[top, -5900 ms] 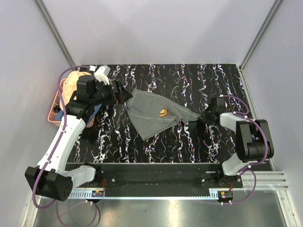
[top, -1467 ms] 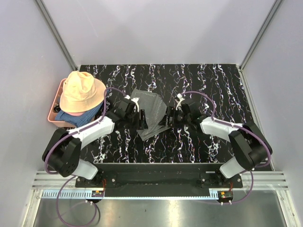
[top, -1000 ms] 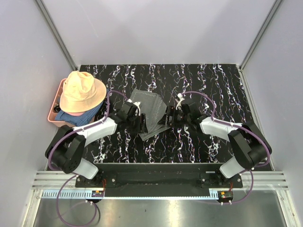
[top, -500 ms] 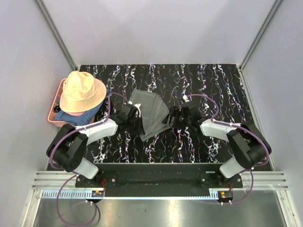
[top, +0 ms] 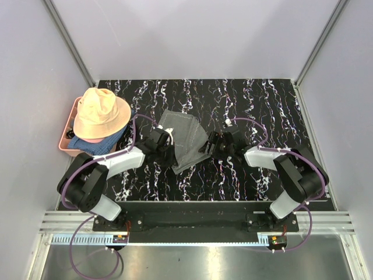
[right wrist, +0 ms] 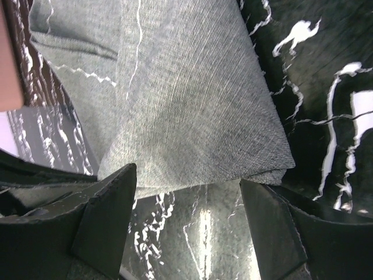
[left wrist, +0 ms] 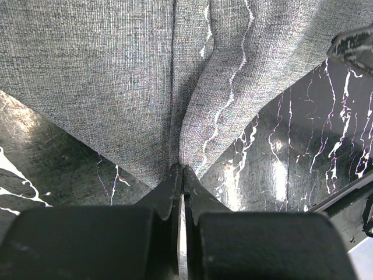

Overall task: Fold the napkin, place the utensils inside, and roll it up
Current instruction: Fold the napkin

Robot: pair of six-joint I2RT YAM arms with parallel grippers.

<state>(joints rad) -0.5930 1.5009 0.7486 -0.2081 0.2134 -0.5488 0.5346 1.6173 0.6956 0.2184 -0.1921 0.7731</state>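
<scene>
The grey napkin [top: 183, 139] lies folded on the black marbled table, between my two grippers. My left gripper [top: 171, 153] is at its left near edge. In the left wrist view that gripper [left wrist: 182, 170] is shut, pinching the napkin [left wrist: 116, 76] into a ridge at the fingertips. My right gripper [top: 206, 146] is at the napkin's right side. Seen from the right wrist, it [right wrist: 186, 201] stands open, with the folded edge of the napkin [right wrist: 186, 105] just in front of the fingertips [right wrist: 113, 201]. The utensils are hidden.
A peach floppy hat [top: 102, 114] sits on a blue cloth [top: 93, 143] in a pink basket [top: 64, 144] at the table's left edge. Grey walls stand on both sides and at the back.
My left gripper has closed on the napkin's near left edge. The right gripper has shifted slightly along the napkin's right side and opened.
</scene>
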